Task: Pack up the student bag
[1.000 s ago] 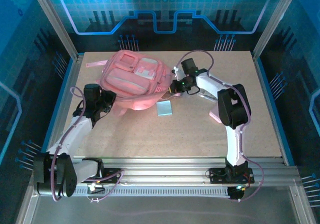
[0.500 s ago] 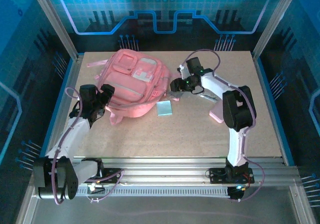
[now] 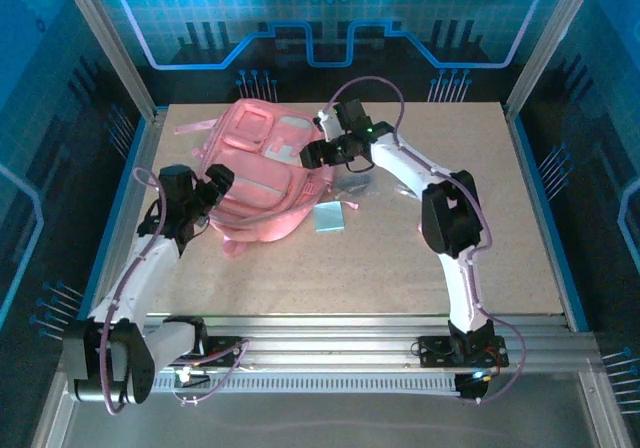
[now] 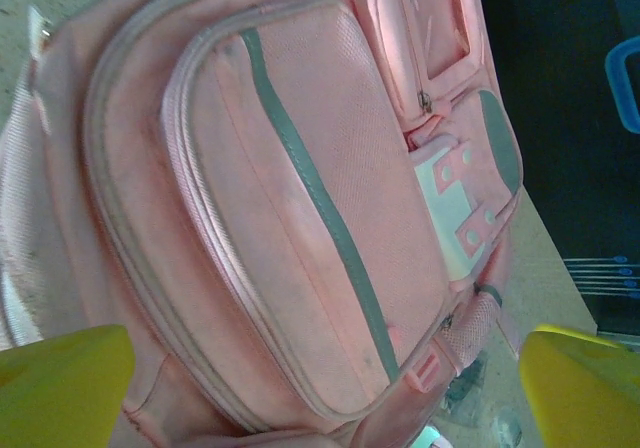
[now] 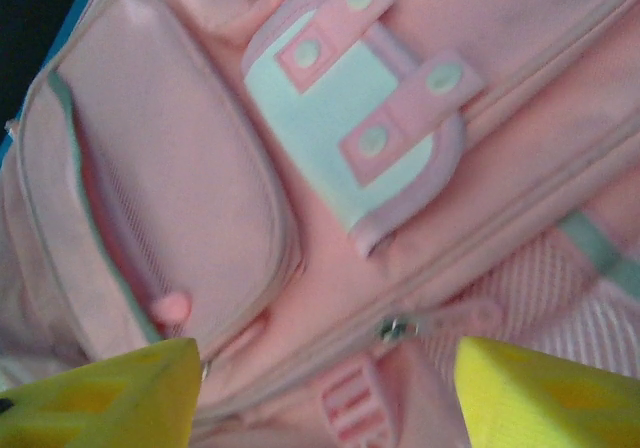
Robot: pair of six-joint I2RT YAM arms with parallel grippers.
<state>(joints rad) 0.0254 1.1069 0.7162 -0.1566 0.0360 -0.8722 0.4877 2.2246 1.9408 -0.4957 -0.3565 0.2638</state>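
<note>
While both arms reached over the student bag [image 3: 262, 171], their jaws stood open and gripped nothing.
The left gripper [image 3: 214, 180] sat at the bag's near-left edge; in its wrist view the yellow fingers [image 4: 62, 383] were spread to the frame's two bottom corners, with the front pocket's pink fabric between them. Whether they touched the fabric could not be told. The right gripper [image 3: 312, 153] hung over the bag's far-right side, its fingers [image 5: 100, 393] also wide apart above a pale patch [image 5: 345, 138] crossed by two pink tabs with round studs. The bag lay flat, pockets up, on the table's [image 3: 400, 258] far-left part, and a small pale square [image 3: 328, 217] lay just beside its near-right edge.
</note>
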